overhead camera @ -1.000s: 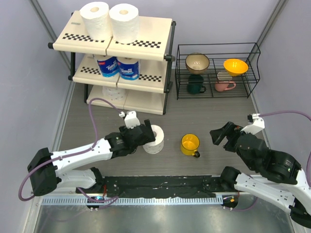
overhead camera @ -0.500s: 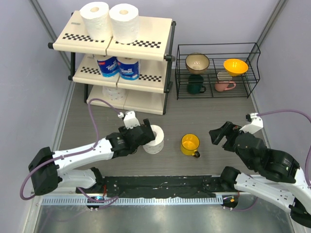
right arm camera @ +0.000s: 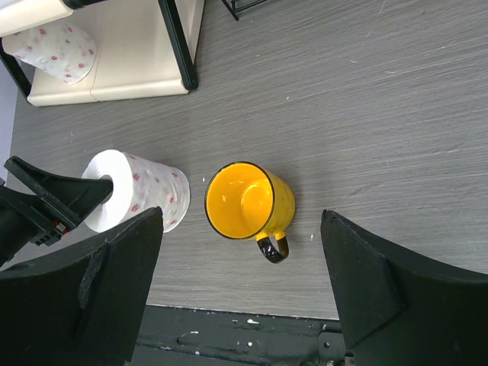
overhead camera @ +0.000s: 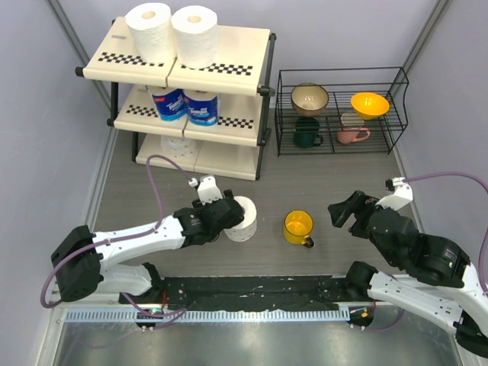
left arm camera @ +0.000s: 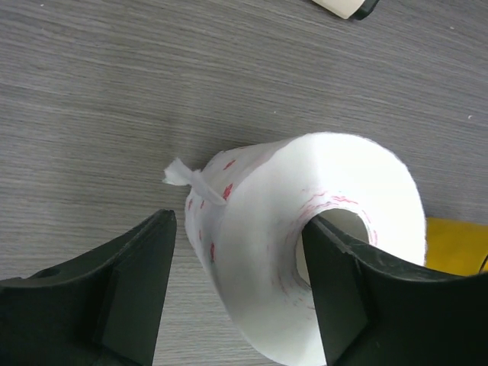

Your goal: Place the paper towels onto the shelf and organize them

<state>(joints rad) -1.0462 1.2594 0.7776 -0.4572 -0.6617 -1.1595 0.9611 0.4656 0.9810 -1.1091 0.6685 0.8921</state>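
Note:
One bare white paper towel roll (overhead camera: pixel 242 219) with small red print stands on the table; it also shows in the left wrist view (left arm camera: pixel 305 244) and the right wrist view (right arm camera: pixel 141 191). My left gripper (overhead camera: pixel 229 216) is open around its wall: one finger sits in the hollow core, the other stands off the outer side with a gap (left arm camera: pixel 238 229). The shelf (overhead camera: pixel 244 46) holds two white rolls (overhead camera: pixel 150 30) on the top tier, two blue-wrapped rolls (overhead camera: pixel 168 105) in the middle and one printed roll (right arm camera: pixel 53 49) at the bottom. My right gripper (overhead camera: pixel 343 212) is open and empty.
A yellow mug (overhead camera: pixel 297 226) with a black handle stands just right of the loose roll, to the left of my right gripper (right arm camera: pixel 248 202). A black wire rack (overhead camera: pixel 339 110) with bowls and mugs stands at the back right. Grey walls close both sides.
My left gripper has edged a little further onto the roll, with its elbow shifting right. The roll and the right arm have hardly moved.

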